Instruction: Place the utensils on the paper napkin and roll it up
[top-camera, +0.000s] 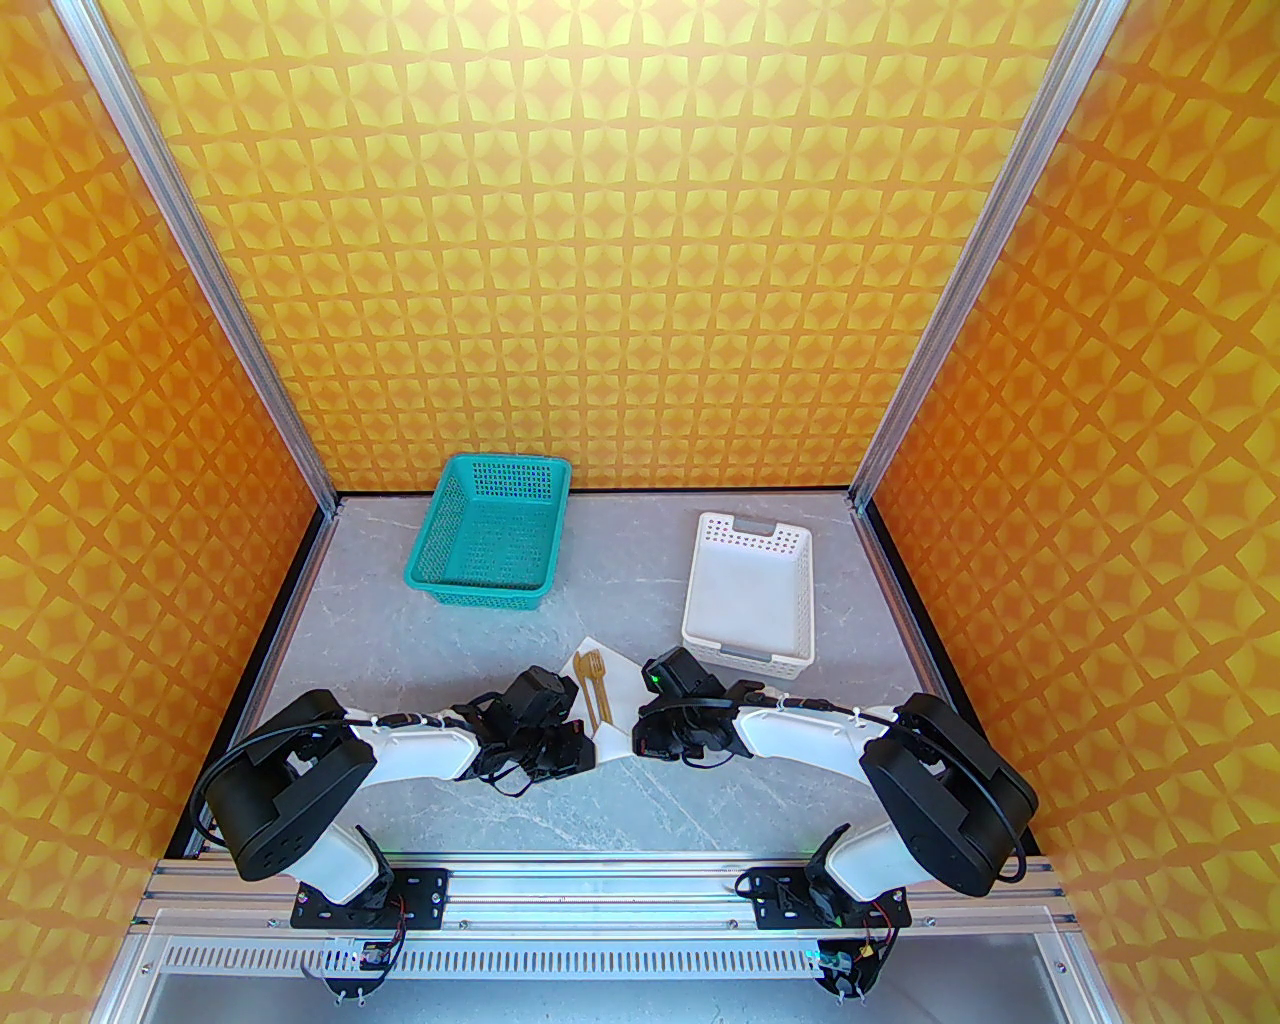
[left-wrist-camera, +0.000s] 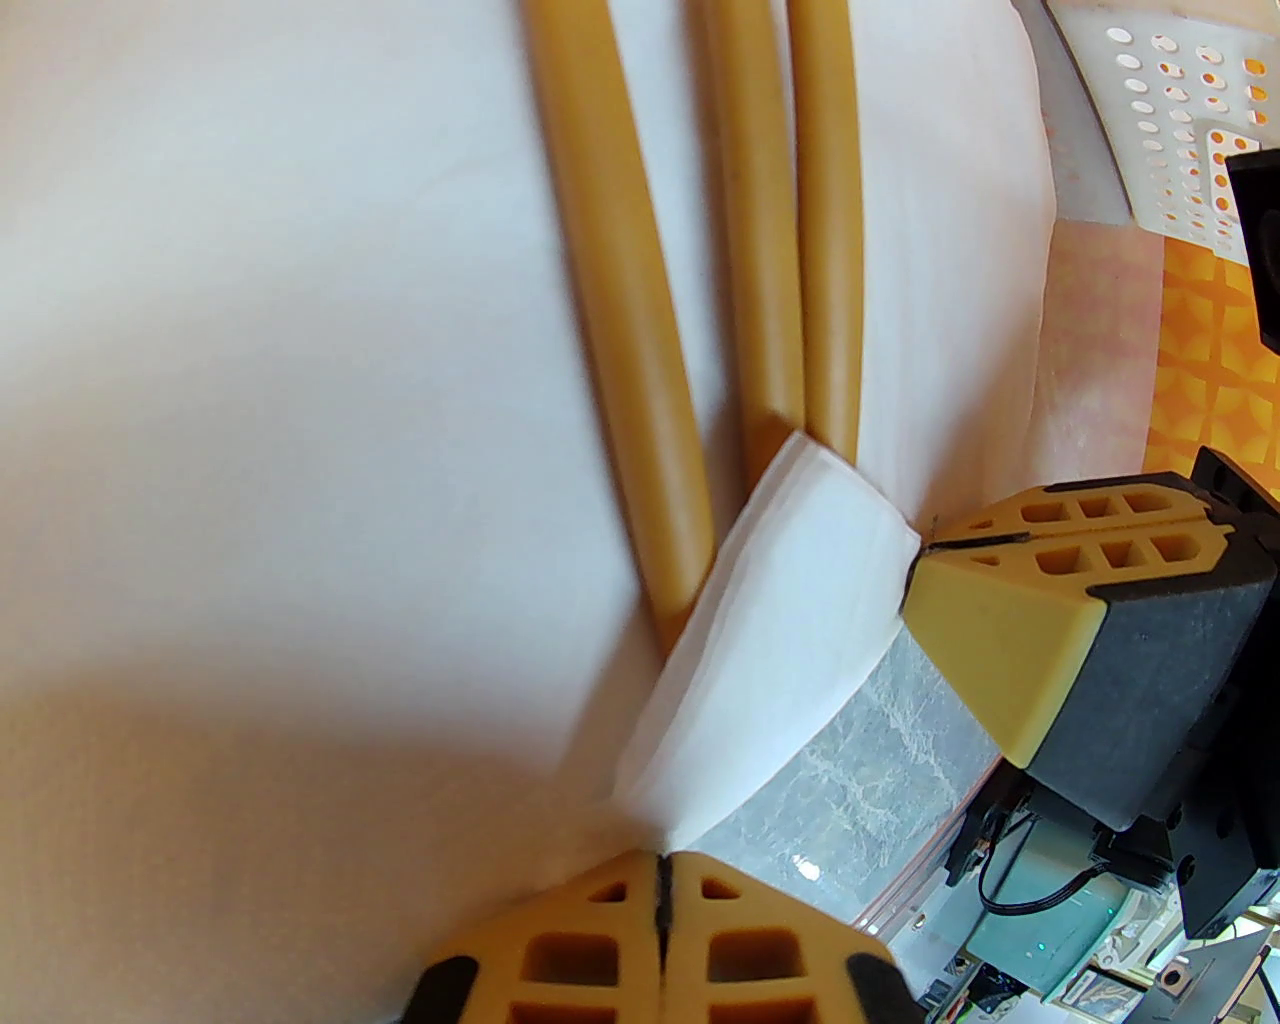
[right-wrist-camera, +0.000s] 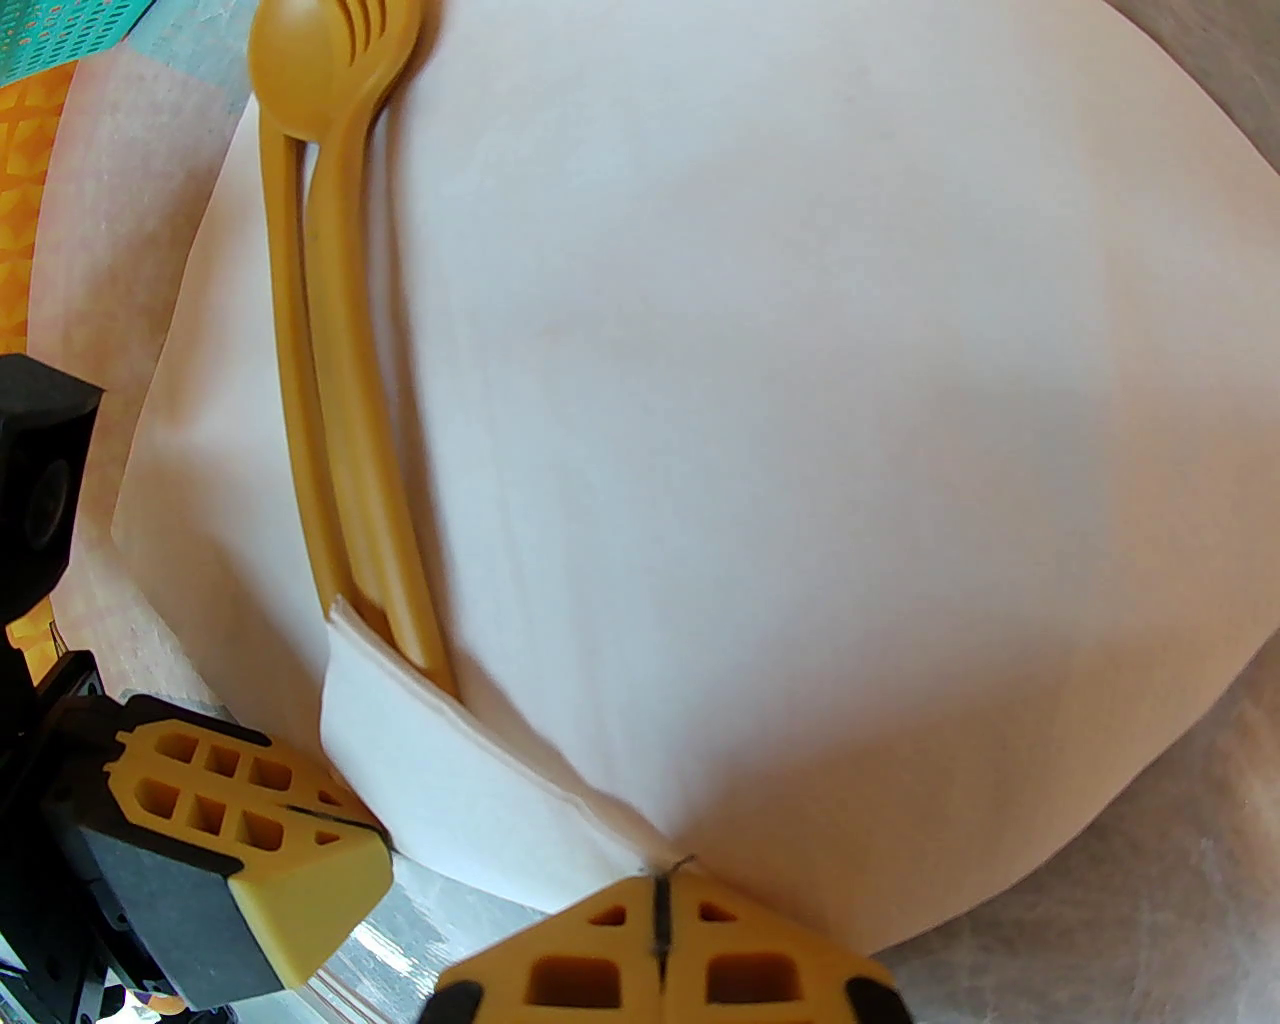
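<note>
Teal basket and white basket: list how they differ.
The teal basket is blue-green all over; the white basket has grey handle pieces at its ends. The teal basket is mesh across walls and floor; the white basket has holes in its walls, its floor looking solid. The teal basket sits far left, the white basket right and nearer. Both are rectangular and open-topped.

Table (top-camera: 400, 640): grey top, marble-patterned.
Teal perforated basket (top-camera: 495, 555): stands on the far-left part, close to the far edge.
White perforated basket (top-camera: 748, 600): stands on the far-right part, well apart from the teal one.
Paper napkin (top-camera: 618, 672): white, lies mid-table, nearer the near edge than either basket; its near part is folded up off the top.
</note>
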